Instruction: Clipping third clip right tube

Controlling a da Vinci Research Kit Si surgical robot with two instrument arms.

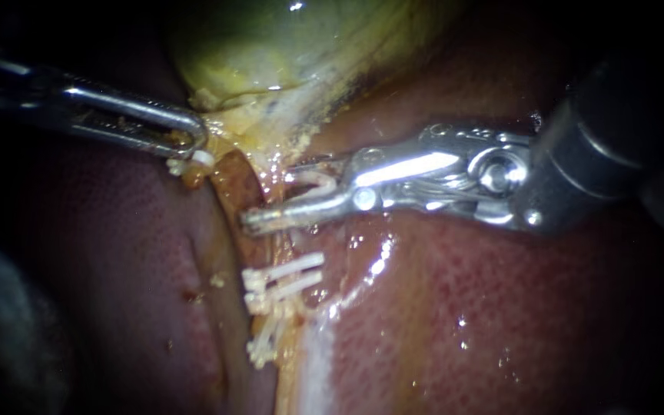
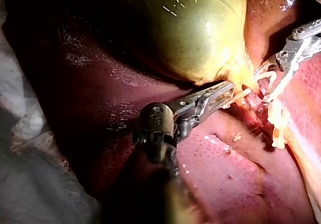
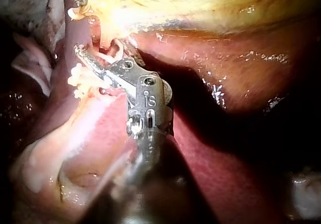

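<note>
Glossy yellow-green on the gallbladder (image 1: pixel 270 46); fades to pale yellow-white at the narrow end, with a dark smudge along one edge. Deep red-brown on the liver (image 1: pixel 501 307), finely speckled, streaked by one whitish stripe and dotted with bright wet glints. Orange-tan on the tube (image 1: pixel 232 180). White on the clips (image 1: pixel 282 280) and on the loaded clip (image 1: pixel 315 181). Bright silver on the left instrument (image 1: pixel 194 142) and the right instrument (image 1: pixel 286 196); dark grey on the right shaft.

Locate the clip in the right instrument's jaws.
Endoscope view, centre: the clip lies below the gallbladder and above the placed clips, right of the left instrument.
</note>
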